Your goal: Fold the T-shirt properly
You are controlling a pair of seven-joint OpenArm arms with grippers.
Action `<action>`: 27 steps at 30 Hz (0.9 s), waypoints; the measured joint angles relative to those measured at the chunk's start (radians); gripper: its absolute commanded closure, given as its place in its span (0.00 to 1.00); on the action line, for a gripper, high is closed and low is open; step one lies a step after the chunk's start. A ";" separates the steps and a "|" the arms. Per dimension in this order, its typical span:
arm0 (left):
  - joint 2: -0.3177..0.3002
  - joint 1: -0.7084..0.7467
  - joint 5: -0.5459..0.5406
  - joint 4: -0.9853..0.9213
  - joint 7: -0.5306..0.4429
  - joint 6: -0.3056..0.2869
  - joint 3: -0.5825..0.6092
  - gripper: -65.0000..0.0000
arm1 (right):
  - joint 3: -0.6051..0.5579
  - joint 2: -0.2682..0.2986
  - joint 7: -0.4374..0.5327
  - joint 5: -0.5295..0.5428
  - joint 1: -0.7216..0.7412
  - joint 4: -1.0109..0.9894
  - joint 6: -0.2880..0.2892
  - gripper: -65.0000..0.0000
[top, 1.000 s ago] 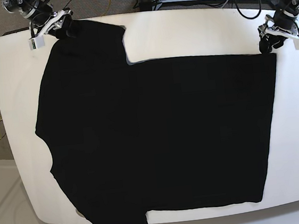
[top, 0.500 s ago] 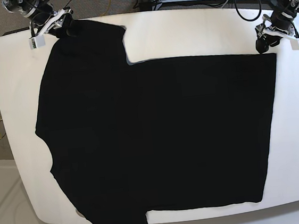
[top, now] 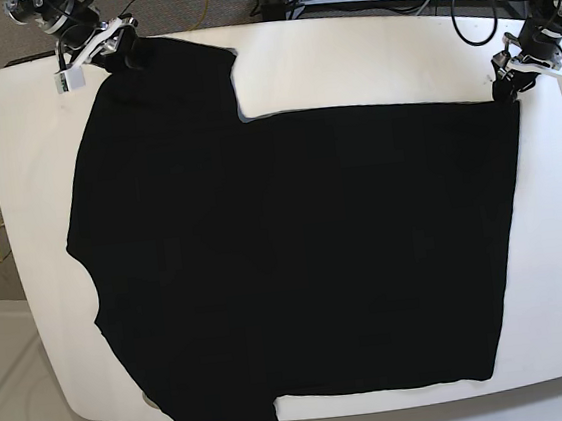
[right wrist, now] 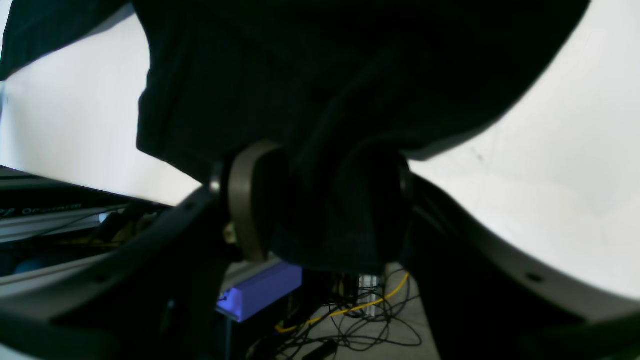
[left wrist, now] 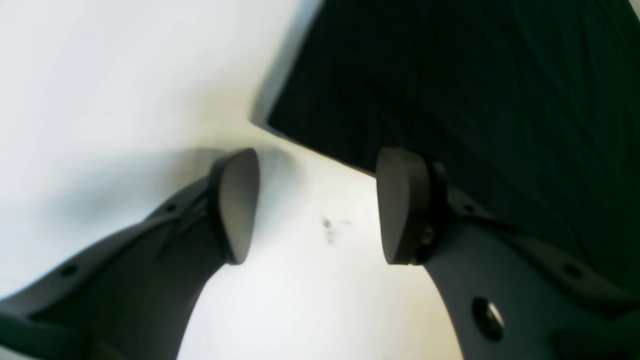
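- Left wrist view: my left gripper (left wrist: 317, 205) stood with its pads (left wrist: 240, 205) apart, nothing between them, only bare white table (left wrist: 100, 100) below.
- A corner of the black T-shirt (left wrist: 450, 90) lay just beyond those pads; the right-hand pad overlapped its edge in the picture, contact unclear.
- Right wrist view: my right gripper (right wrist: 320, 210) stood part open around a bunched fold of the T-shirt (right wrist: 320, 75), cloth filling the gap between the pads.
- Base view: the T-shirt (top: 296, 259) lay spread flat over most of the table (top: 365, 56), one sleeve corner between the open pads of my right gripper (top: 109, 53) at the far edge, my left gripper (top: 508, 76) at the opposite far corner.
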 measured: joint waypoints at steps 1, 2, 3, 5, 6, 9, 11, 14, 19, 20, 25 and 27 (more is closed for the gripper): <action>0.000 -0.002 0.000 0.000 0.001 0.000 0.000 0.45 | 0.000 0.000 -0.001 0.000 0.000 0.000 0.000 0.54; 0.000 -0.003 0.003 0.000 0.000 0.004 0.001 0.45 | 0.000 0.000 0.000 0.000 0.000 0.000 0.000 0.54; -0.002 -0.003 0.005 -0.002 -0.005 0.008 0.003 0.45 | 0.000 -0.001 0.000 -0.001 0.001 0.000 0.001 0.54; -0.004 -0.004 0.008 -0.004 -0.012 0.009 0.004 0.45 | 0.000 0.000 0.000 -0.001 0.002 -0.001 0.005 0.54; -0.005 -0.004 0.010 -0.005 -0.017 0.014 0.005 0.45 | 0.000 0.000 -0.001 -0.001 0.002 -0.001 0.005 0.54; -0.005 -0.004 0.011 -0.012 -0.020 0.021 0.005 0.45 | 0.000 0.000 0.000 -0.004 0.003 -0.003 0.005 0.54; -0.006 -0.005 0.010 -0.017 -0.031 0.025 0.007 0.45 | 0.000 0.000 0.000 -0.004 0.003 -0.003 0.008 0.54; -0.006 -0.011 0.011 -0.026 -0.041 0.034 0.010 0.45 | 0.000 -0.001 0.000 -0.004 0.004 -0.003 0.008 0.54; -0.004 -0.026 0.010 -0.050 -0.061 0.032 0.011 0.45 | 0.000 -0.004 0.000 -0.003 0.004 -0.003 0.008 0.54; -0.003 -0.029 0.010 -0.053 -0.061 0.029 0.011 0.45 | 0.000 -0.004 0.000 -0.003 0.005 -0.003 0.008 0.54; -0.003 -0.038 0.002 -0.069 -0.056 0.012 0.009 0.45 | -0.001 -0.003 0.000 -0.003 0.006 -0.005 0.008 0.54; -0.003 -0.040 0.002 -0.071 -0.054 0.010 0.009 0.45 | -0.001 -0.004 0.003 -0.003 0.007 -0.006 0.008 0.54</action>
